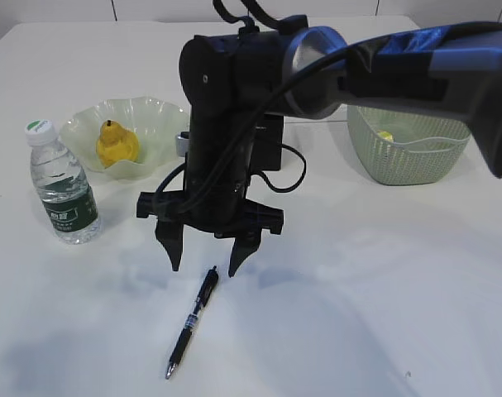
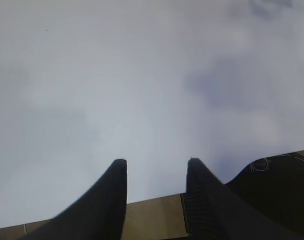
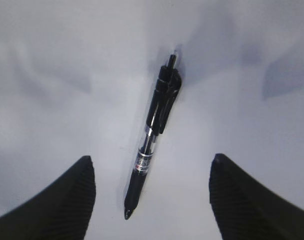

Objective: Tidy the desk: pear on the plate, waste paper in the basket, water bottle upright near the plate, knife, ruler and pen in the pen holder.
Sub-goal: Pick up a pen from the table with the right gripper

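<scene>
Right gripper hung jaws spread just above desk, w/ pen's top end just below its tips. Behind gripper: pen holder, mostly hidden. Left of gripper: pear on plate, bottle upright. Right: basket.

Pear on plate; water bottle left; pen in front.

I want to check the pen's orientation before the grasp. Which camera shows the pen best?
The right wrist view: the pen lies large and unobstructed between the open right end effector. The exterior view shows it smaller, whole, on the desk. The left wrist view shows none of it.
</scene>
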Robot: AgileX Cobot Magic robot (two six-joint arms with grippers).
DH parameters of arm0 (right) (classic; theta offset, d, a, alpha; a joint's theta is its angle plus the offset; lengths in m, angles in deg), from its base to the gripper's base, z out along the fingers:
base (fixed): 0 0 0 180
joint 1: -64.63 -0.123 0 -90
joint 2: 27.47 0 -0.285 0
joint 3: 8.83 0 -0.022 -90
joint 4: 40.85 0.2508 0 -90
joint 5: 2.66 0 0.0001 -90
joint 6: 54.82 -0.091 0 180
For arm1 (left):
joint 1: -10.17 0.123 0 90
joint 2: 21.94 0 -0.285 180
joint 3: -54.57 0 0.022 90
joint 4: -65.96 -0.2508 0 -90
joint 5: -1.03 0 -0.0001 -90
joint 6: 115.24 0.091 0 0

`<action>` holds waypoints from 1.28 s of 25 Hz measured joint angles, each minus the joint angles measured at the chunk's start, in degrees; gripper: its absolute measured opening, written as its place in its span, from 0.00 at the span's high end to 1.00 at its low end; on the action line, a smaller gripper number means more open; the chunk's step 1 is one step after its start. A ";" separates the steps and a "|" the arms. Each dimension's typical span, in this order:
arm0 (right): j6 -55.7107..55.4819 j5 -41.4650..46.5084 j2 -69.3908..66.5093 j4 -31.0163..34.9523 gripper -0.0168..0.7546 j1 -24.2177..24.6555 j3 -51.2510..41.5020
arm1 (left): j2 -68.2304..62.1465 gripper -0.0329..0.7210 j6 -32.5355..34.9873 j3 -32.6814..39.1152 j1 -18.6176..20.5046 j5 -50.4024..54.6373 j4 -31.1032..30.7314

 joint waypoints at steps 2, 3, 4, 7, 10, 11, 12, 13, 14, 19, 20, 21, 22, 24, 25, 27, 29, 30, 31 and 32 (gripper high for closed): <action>0.00 0.00 -0.78 0.00 0.26 -0.04 0.00 | 0.00 0.59 0.00 0.00 0.00 0.00 0.00; 0.00 0.00 -1.34 0.00 0.26 -0.04 0.00 | 0.00 0.59 0.00 0.00 0.00 0.00 0.00; 0.00 0.00 -1.82 0.12 0.26 -0.04 0.00 | 0.00 0.59 0.00 0.00 0.00 0.00 0.00; -0.14 0.00 -3.09 0.51 0.26 -0.14 0.00 | 0.00 0.59 0.00 0.00 0.00 0.00 0.00; -0.14 -0.11 -3.41 0.41 0.26 -0.17 0.00 | 0.00 0.59 0.00 0.00 0.00 0.00 0.00; -0.14 -0.11 -3.57 0.14 0.26 -0.17 0.00 | 0.00 0.59 0.00 0.00 0.00 0.00 0.00; -0.14 -0.11 -3.73 0.03 0.26 -0.17 0.00 | 0.00 0.59 0.00 0.00 0.00 0.00 0.00; -0.14 -0.11 -3.96 0.00 0.26 -0.17 0.00 | 0.00 0.59 0.00 0.00 0.00 0.00 0.00; -0.14 -0.11 -4.07 0.00 0.26 -0.17 0.00 | 0.00 0.59 0.00 0.00 0.00 0.00 0.00; -0.23 -0.11 -5.14 0.10 0.26 -0.17 0.00 | 0.00 0.59 0.00 0.00 0.00 0.00 0.00; -0.23 -0.11 -5.14 0.19 0.26 -0.17 0.00 | 0.00 0.59 0.00 0.00 0.00 0.00 0.00; -0.23 -0.11 -5.14 0.19 0.26 -0.17 0.00 | 0.00 0.59 0.00 0.00 0.00 0.00 0.00; -0.23 -0.11 -5.14 0.19 0.26 -0.17 0.00 | 0.00 0.59 0.00 0.00 0.00 0.00 0.00; -0.23 -0.11 -5.14 0.19 0.26 -0.17 0.00 | 0.00 0.59 0.00 0.00 0.00 0.00 0.00; -0.23 -0.11 -5.14 0.21 0.26 -0.17 0.00 | 0.00 0.59 0.00 0.00 0.00 0.00 0.00; -0.23 -0.34 -5.14 0.21 0.26 -0.17 0.00 | 0.00 0.59 0.00 0.00 0.00 0.00 0.00; -0.64 -0.56 -5.25 0.32 0.26 -0.17 0.00 | 0.00 0.59 0.00 0.00 0.00 0.00 0.00; -0.73 -0.54 -5.42 0.44 0.26 -0.17 0.04 | 0.00 0.59 0.00 0.00 0.00 0.00 0.00; -0.87 -0.54 -5.71 0.92 0.26 -0.17 0.04 | 0.00 0.59 0.00 0.00 0.00 0.00 0.00; -0.90 -0.54 -6.11 1.57 0.26 -0.17 0.04 | 0.00 0.59 0.00 0.00 0.00 0.00 0.00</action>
